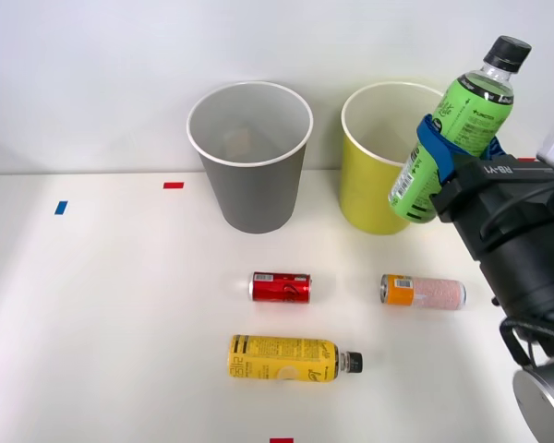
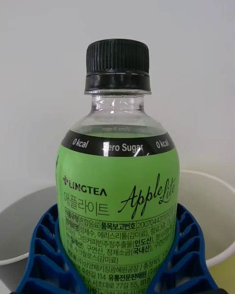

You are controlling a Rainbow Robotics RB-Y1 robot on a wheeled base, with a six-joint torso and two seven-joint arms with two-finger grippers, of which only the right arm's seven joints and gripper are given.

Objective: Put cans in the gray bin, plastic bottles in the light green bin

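Item 1, right gripper [image 1: 448, 152]: closed around the middle of the green-label bottle [image 1: 454, 138], blue ribbed fingers [image 2: 46, 255] wrapping both sides of the label. Bottle held aloft, cap up and tilted toward 1 o'clock, hanging at 6 o'clock of the light green bin [image 1: 380, 161].

Item 2, step in hand: carrying the 1st plastic bottle to its bin. Judged nearly at the drop point. The next move calls for shifting the bottle toward 12 o'clock until its base is over the bin mouth, then letting go; released where it is, it could strike the rim.

Item 3, gray bin [image 1: 250, 157]: upright at 9 o'clock of the light green bin, apart from it.

Item 4, remaining stock on the desk [image 1: 102, 314], all lying on their sides:
- red can [image 1: 281, 287], at 6 o'clock of the gray bin
- pinkish-white can [image 1: 423, 291] with orange end, at 3 o'clock of the red can, well apart
- yellow-label bottle [image 1: 291, 359], black cap pointing to 3 o'clock, near the red can at its 6 o'clock

Item 5, surface and room: white desk bearing a blue tape mark [image 1: 61, 208] and a red tape mark [image 1: 174, 185] toward the far-left part; plain pale wall behind.
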